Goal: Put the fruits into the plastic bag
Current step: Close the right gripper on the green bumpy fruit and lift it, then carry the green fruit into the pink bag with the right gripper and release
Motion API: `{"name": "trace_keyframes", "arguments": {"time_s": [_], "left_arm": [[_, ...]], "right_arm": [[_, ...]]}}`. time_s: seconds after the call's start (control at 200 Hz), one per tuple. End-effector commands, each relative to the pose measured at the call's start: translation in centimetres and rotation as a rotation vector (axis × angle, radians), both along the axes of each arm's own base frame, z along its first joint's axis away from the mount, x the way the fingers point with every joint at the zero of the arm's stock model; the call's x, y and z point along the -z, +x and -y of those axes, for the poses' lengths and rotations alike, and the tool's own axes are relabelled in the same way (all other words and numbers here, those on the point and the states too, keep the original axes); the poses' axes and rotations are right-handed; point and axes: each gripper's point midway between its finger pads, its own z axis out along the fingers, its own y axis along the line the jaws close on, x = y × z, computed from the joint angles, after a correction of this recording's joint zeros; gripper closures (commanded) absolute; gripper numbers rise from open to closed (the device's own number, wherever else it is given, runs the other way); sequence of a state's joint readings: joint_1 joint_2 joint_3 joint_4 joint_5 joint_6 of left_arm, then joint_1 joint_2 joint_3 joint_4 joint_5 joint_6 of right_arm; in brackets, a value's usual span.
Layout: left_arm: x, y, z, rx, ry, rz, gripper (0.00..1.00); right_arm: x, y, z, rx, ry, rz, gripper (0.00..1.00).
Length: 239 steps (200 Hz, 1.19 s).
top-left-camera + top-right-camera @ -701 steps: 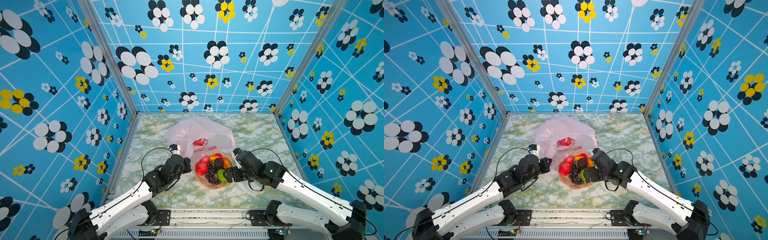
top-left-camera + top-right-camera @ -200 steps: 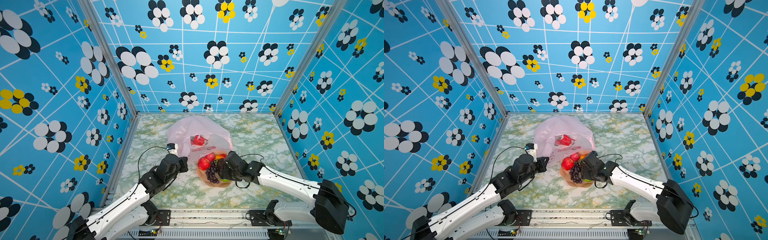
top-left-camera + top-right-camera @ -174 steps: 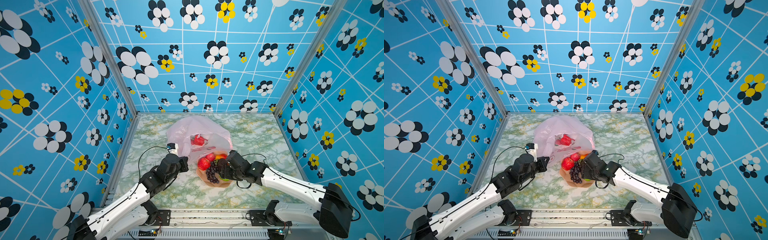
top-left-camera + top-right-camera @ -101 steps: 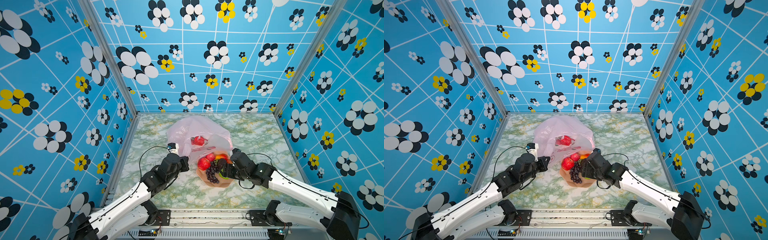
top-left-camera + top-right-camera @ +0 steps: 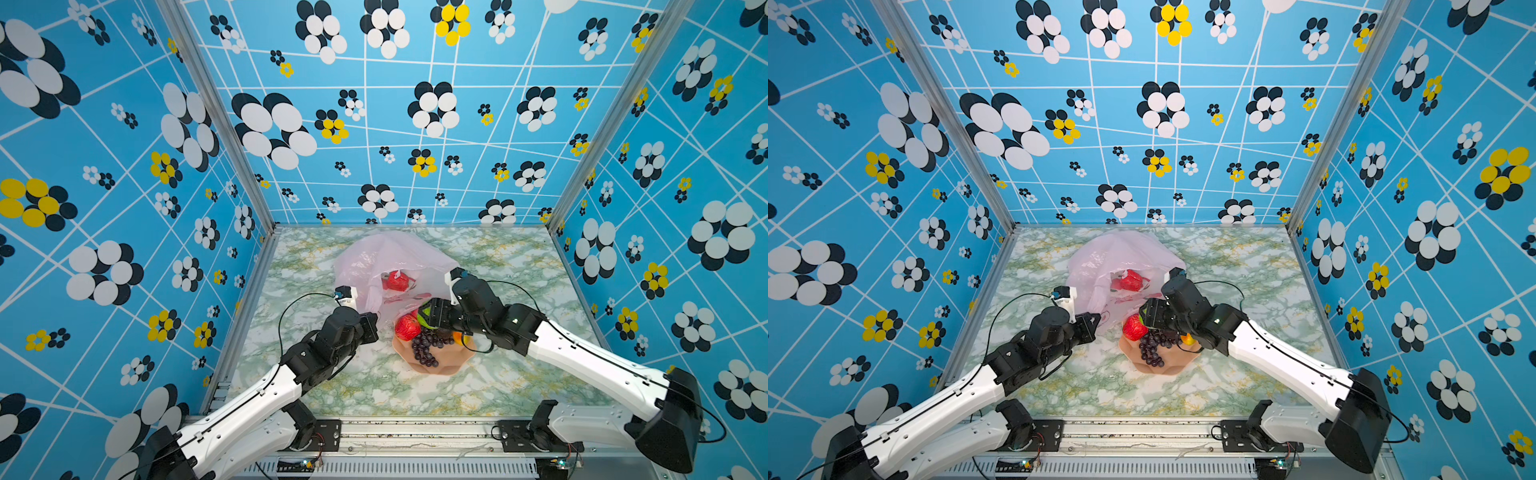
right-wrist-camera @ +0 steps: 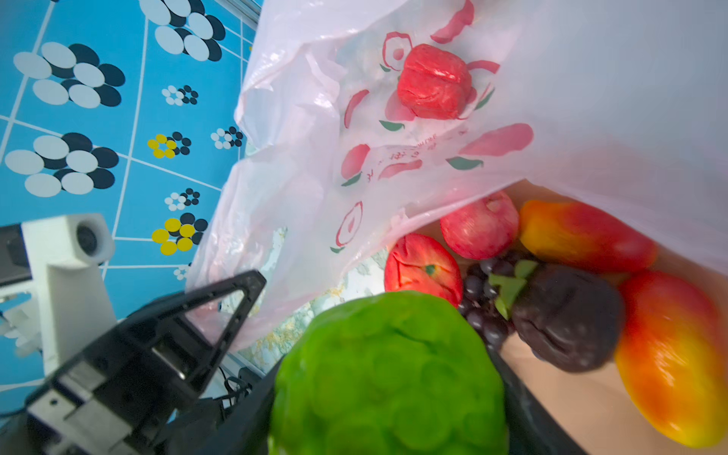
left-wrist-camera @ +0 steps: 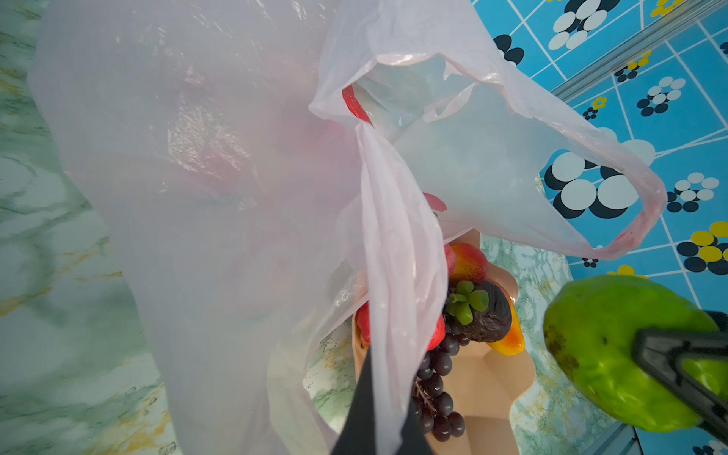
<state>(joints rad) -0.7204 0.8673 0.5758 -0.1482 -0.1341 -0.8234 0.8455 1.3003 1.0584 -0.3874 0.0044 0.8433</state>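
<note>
The pale-pink plastic bag [image 5: 390,262] lies mid-table with its mouth facing the bowl. My left gripper [image 5: 372,328] is shut on a strip of the bag's edge [image 7: 390,315] and holds it up. A bumpy red fruit [image 6: 433,82] sits inside the bag. My right gripper [image 5: 427,318] is shut on the green round fruit [image 6: 386,366], held above the bowl's far rim, beside the bag's mouth. In the peach bowl [image 5: 444,368] lie the grape bunch [image 5: 426,351], two red fruits [image 5: 407,327], a maroon fruit [image 6: 567,323] and two red-yellow mangoes [image 6: 583,232].
Blue flowered walls [image 5: 124,249] close in the marble table [image 5: 519,382] on three sides. The bag's free loop handle [image 7: 638,220] hangs open towards the right arm. The right wrist is over the bowl, the left one off to the bowl's left.
The right gripper has risen from the bowl with the green fruit and moved left and back towards the bag's mouth. The left gripper has kept its hold almost still.
</note>
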Motion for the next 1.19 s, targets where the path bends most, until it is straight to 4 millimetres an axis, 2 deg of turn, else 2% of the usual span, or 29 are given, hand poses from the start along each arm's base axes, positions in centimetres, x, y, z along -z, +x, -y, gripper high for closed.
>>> {"name": "trace_keyframes", "arguments": {"time_s": [0.0, 0.165, 0.265, 0.4, 0.565, 0.61, 0.63, 0.69, 0.825, 0.96, 1.19], "left_arm": [[-1.9, 0.4, 0.7, 0.006, -0.058, 0.038, 1.00], [-3.2, 0.8, 1.6, 0.029, -0.072, 0.053, 1.00], [-3.6, 0.9, 2.0, 0.039, -0.068, 0.055, 1.00], [-3.9, 1.1, 2.5, 0.041, -0.082, 0.061, 1.00], [-4.0, 1.3, 2.9, 0.047, -0.080, 0.063, 1.00], [-4.1, 1.3, 3.0, 0.050, -0.080, 0.065, 1.00], [-4.1, 1.3, 3.0, 0.051, -0.080, 0.064, 1.00], [-4.2, 1.4, 3.1, 0.054, -0.079, 0.065, 1.00], [-4.2, 1.4, 3.3, 0.061, -0.075, 0.064, 1.00], [-4.2, 1.3, 3.1, 0.060, -0.068, 0.060, 1.00], [-4.4, 1.1, 2.8, 0.051, -0.069, 0.065, 1.00]], "right_arm": [[-0.6, 2.1, -3.0, -0.060, 0.018, 0.030, 0.38], [0.7, 5.6, -7.7, -0.117, 0.030, 0.000, 0.38], [1.6, 7.7, -9.5, -0.114, 0.052, -0.012, 0.38], [2.9, 10.7, -10.5, -0.094, 0.059, -0.039, 0.39], [3.9, 13.7, -10.5, -0.048, 0.072, -0.048, 0.39], [5.0, 14.3, -10.2, -0.033, 0.071, -0.070, 0.39], [3.8, 14.9, -10.6, -0.031, 0.094, -0.050, 0.39], [3.8, 15.8, -10.6, -0.013, 0.119, -0.054, 0.36], [3.3, 17.5, -10.9, 0.013, 0.152, -0.041, 0.23], [1.4, 18.5, -11.3, 0.013, 0.190, -0.009, 0.05], [0.0, 18.1, -10.9, 0.005, 0.205, 0.006, 0.03]]}}
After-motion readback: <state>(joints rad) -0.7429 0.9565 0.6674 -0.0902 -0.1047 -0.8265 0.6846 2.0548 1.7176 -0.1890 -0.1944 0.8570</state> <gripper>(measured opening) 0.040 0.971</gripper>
